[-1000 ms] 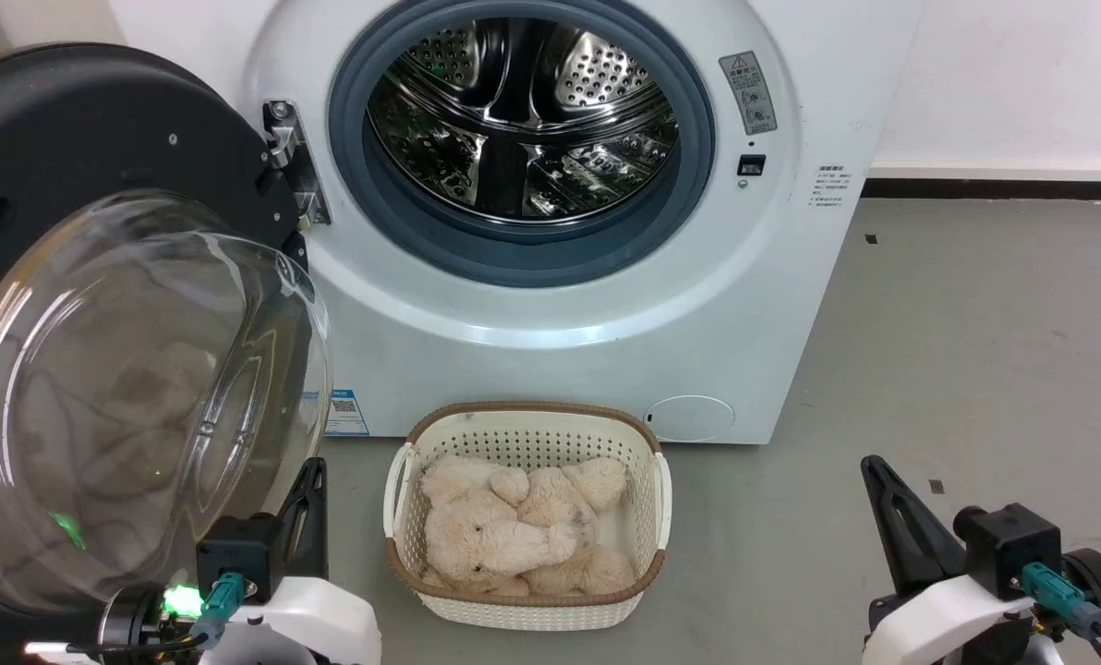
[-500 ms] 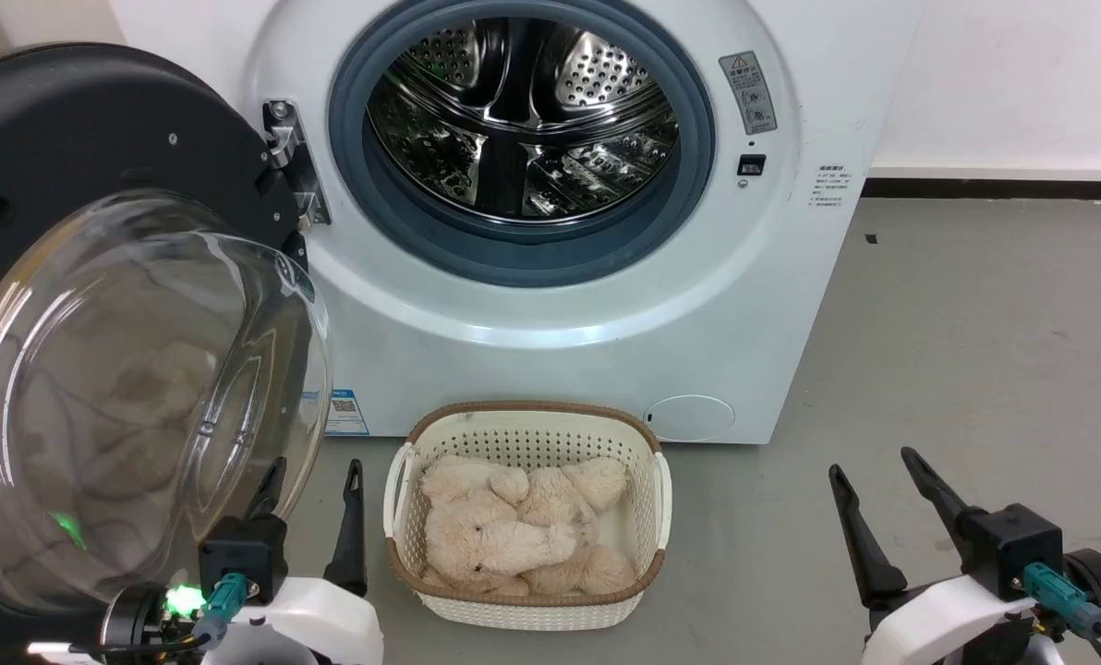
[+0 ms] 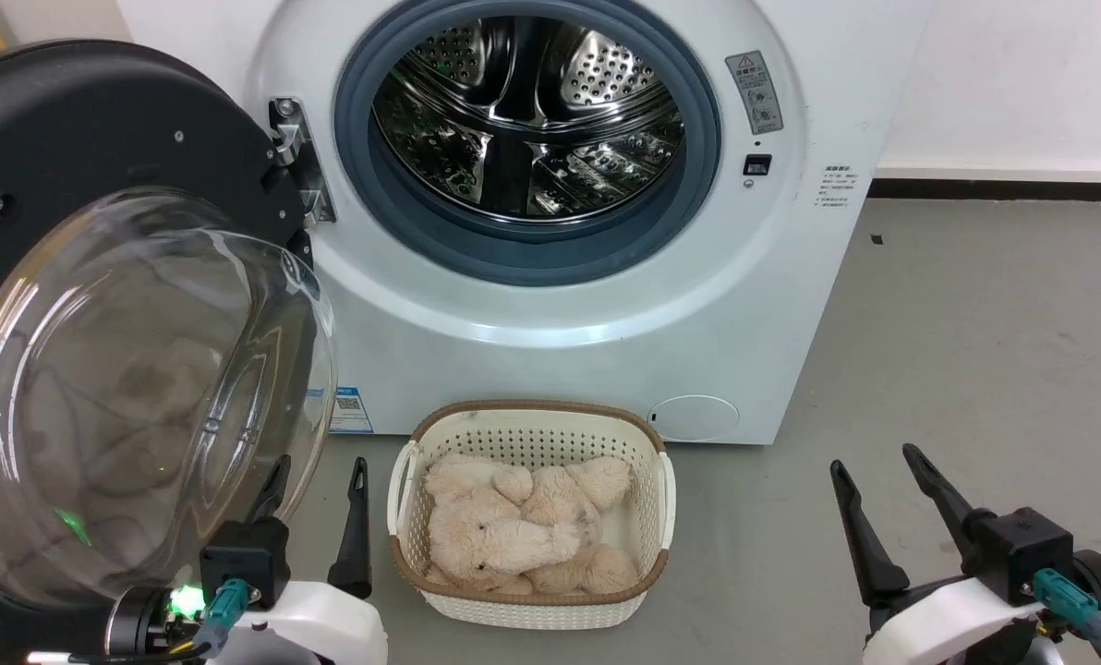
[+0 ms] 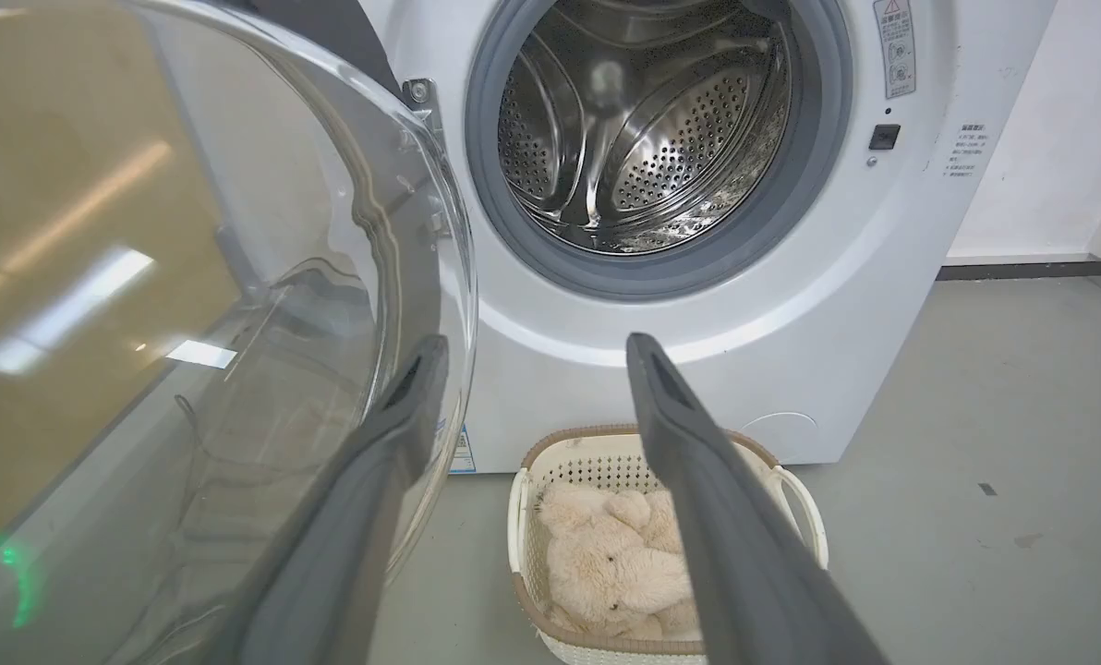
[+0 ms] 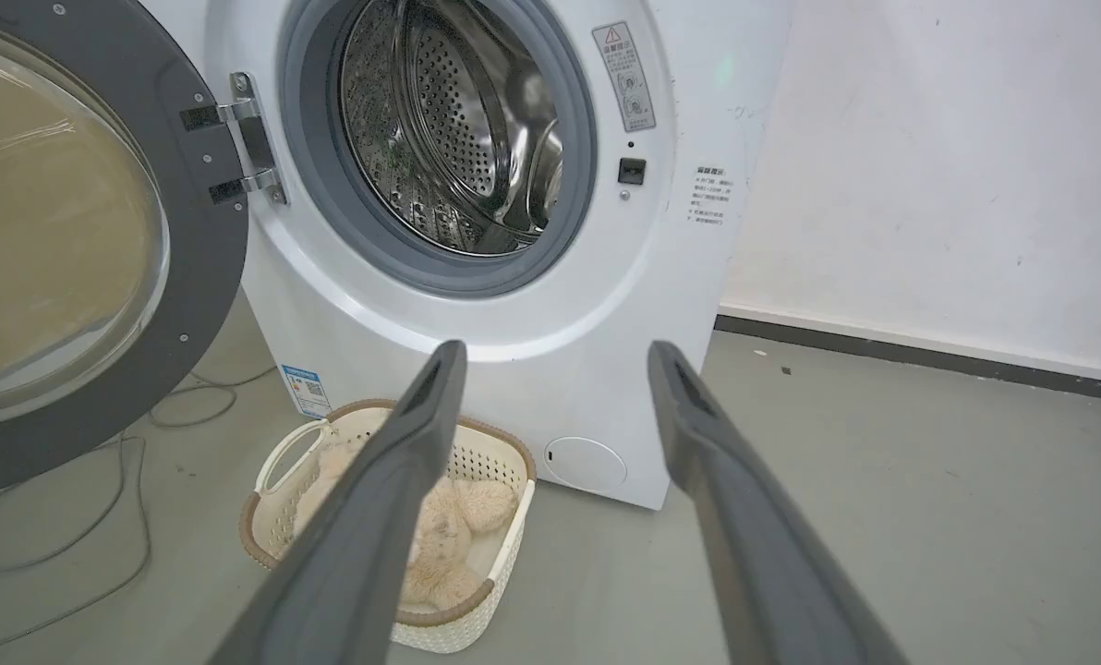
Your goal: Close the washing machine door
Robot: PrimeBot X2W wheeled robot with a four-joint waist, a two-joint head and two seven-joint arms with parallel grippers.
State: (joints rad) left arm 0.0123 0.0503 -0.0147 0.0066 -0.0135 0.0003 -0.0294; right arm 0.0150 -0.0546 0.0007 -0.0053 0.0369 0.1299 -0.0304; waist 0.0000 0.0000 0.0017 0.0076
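The washing machine [image 3: 569, 332] occupies the upper centre, drum mouth exposed. The washing machine door [image 3: 89, 129] stands swung wide at the left edge. Grey floor [image 3: 975, 351] extends at right. Left gripper [image 3: 320, 462] and right gripper [image 3: 872, 458], lower corners: released, fingers spread, grasping nothing.

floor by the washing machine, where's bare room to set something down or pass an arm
Widest bare patch: grey floor right of the washing machine, up to the dark skirting, ahead of the right gripper. Narrow strip between the basket of plush toys and the washing machine door, where the left gripper sits. Crowded: under the open door.
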